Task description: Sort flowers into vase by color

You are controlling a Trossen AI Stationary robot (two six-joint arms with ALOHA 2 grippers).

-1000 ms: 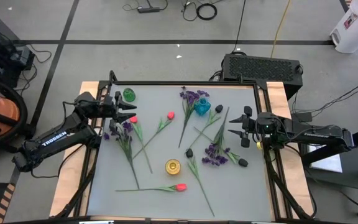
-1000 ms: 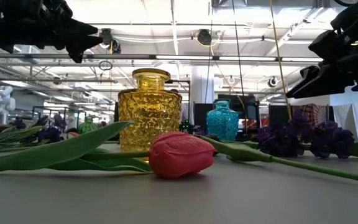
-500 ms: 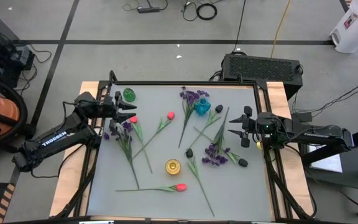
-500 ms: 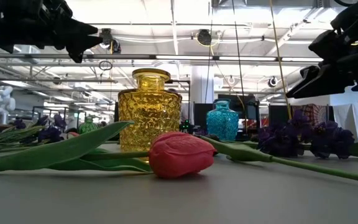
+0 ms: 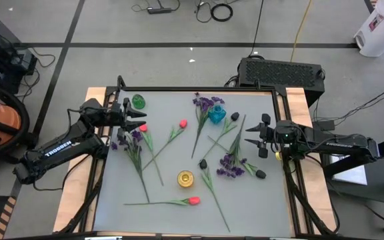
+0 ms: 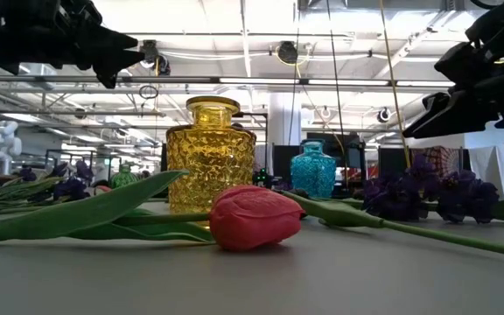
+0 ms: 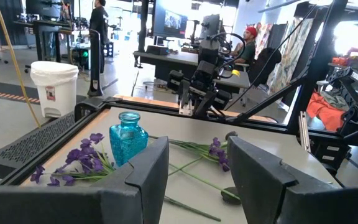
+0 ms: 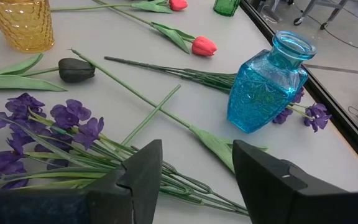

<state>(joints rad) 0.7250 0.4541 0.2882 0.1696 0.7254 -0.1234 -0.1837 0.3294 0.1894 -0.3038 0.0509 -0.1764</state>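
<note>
Flowers lie flat on the grey table by their stems and leaves. There are purple blooms (image 5: 207, 103) (image 5: 231, 165) (image 5: 129, 138), red tulips (image 5: 183, 123) (image 5: 193, 200) (image 6: 254, 216) and black tulips (image 5: 203, 163) (image 5: 261, 174). Three vases stand upright: green (image 5: 138, 101), blue (image 5: 217, 115) (image 8: 266, 84) and yellow (image 5: 186, 178) (image 6: 210, 157). My left gripper (image 5: 139, 120) (image 7: 197, 149) hovers open over the table's left side, pointing level toward the blue vase (image 7: 128, 137). At the right side my right gripper (image 5: 251, 141) (image 8: 196, 152) hovers open, tipped down over purple blooms (image 8: 55, 121).
A black frame rail (image 5: 199, 91) runs round the table. A black box (image 5: 282, 72) sits behind the far right corner. People and workbenches (image 7: 98, 25) show in the room beyond. Bare tabletop (image 5: 259, 207) lies at the near right.
</note>
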